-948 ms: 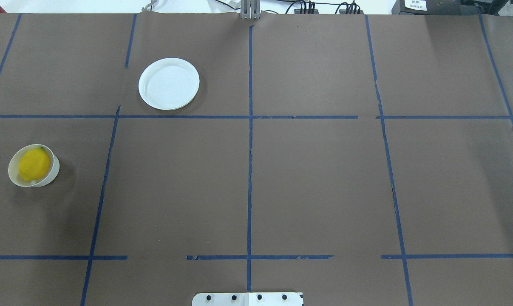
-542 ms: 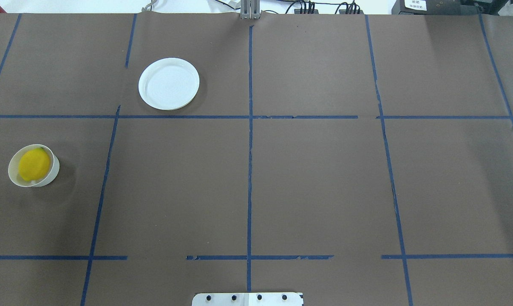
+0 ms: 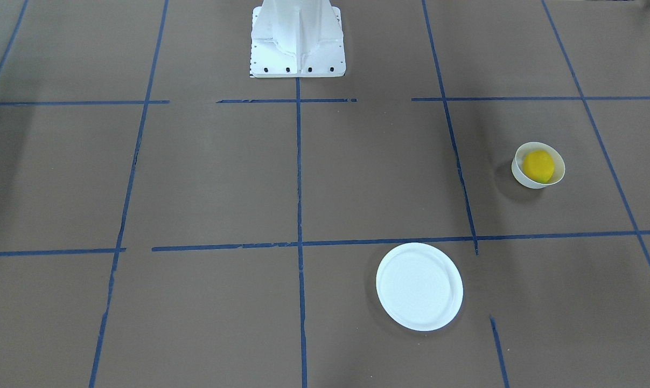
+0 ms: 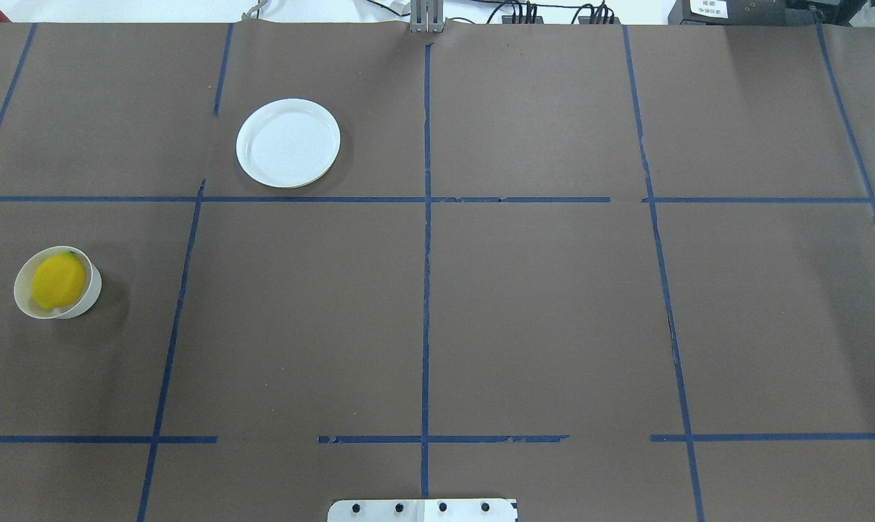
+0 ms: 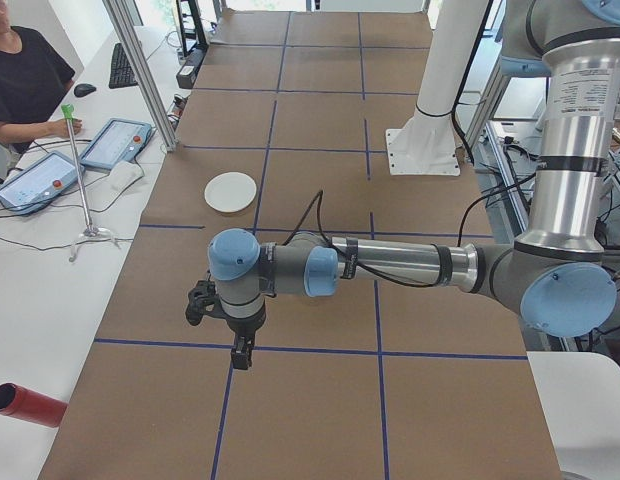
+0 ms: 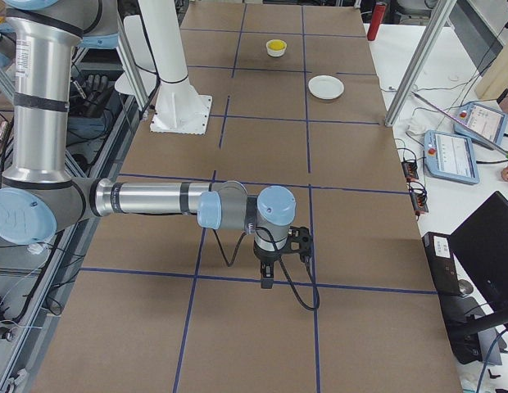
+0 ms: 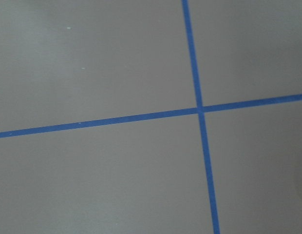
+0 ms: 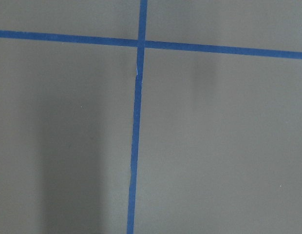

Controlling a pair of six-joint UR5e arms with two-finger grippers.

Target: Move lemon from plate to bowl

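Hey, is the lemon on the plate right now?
No, the lemon sits inside the bowl, and the plate holds nothing.

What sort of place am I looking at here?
Probably a robotics lab: a jointed robot arm reaches over a table gridded with blue tape, and a person is beside touchscreen tablets.

The yellow lemon (image 4: 59,281) lies inside the small off-white bowl (image 4: 89,297). The flat white plate (image 4: 288,143) sits bare, well apart from the bowl.
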